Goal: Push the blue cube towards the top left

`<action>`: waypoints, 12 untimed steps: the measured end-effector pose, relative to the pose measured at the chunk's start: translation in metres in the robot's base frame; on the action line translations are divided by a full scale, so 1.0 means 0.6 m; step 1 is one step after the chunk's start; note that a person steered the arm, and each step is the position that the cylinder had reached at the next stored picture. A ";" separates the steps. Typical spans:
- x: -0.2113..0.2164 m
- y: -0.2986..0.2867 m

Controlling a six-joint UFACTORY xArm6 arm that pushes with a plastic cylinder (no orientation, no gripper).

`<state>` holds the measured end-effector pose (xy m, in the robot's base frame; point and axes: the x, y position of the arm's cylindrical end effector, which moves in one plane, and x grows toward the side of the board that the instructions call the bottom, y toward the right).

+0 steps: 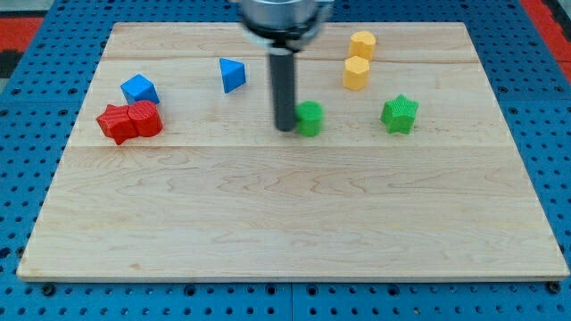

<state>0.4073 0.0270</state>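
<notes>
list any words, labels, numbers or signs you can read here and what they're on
None: no text can be read anywhere in the camera view.
The wooden board, my tip beside the green cylinder, the blue cube, and the other blocks carry no print.
The blue pegboard around the board shows only holes.

Straight dark grey rod under a round silvery-black mount, my tip (284,127) blunt.
</notes>
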 end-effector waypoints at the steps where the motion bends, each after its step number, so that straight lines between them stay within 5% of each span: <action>1: -0.001 0.097; 3: -0.001 -0.064; 10: -0.004 -0.165; 12: -0.054 -0.293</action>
<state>0.3750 -0.1490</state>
